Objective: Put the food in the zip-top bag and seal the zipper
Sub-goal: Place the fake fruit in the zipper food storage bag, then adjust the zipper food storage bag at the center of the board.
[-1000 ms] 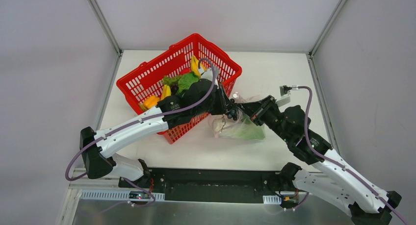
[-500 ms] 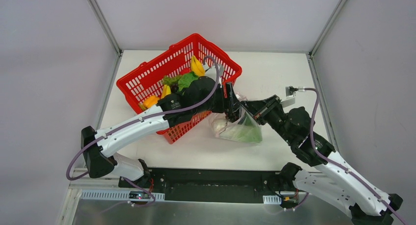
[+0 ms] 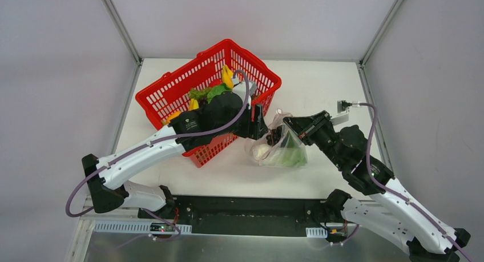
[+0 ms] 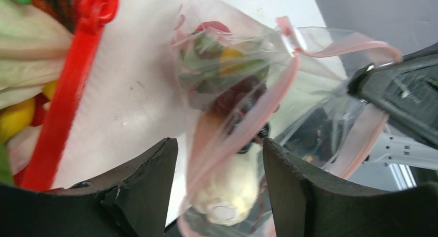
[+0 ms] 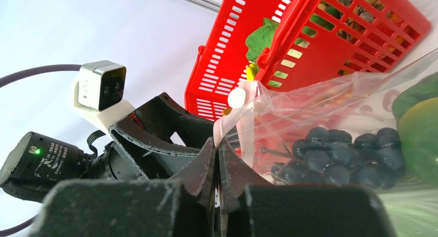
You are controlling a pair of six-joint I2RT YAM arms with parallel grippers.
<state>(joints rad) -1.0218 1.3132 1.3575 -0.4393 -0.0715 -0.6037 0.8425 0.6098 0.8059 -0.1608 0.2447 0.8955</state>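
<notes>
The clear zip-top bag (image 3: pixel 282 150) hangs slumped on the table, holding a white-green cabbage (image 4: pixel 230 190), dark grapes (image 5: pixel 335 154) and a green fruit (image 5: pixel 418 139). My right gripper (image 5: pixel 217 144) is shut on the bag's mouth edge by the pink zipper (image 4: pixel 258 113), holding that corner up; from above it (image 3: pixel 287 124) is at the bag's top. My left gripper (image 4: pixel 219 146) stands open, with the zipper strip and the cabbage end loose between its fingers (image 4: pixel 150 185). From above it (image 3: pixel 262 127) sits just left of the bag.
A red mesh basket (image 3: pixel 171 93) stands at the back left, under my left arm, with leafy greens (image 3: pixel 208 93) and a yellow fruit (image 3: pixel 227 76) in it. Its wall (image 5: pixel 335 46) is right beside the bag. Grey walls close the table's sides.
My left gripper has opened, let go of the bag's rim and drawn back a little to the left. My right gripper has lifted its corner, so the bag now hangs more upright.
</notes>
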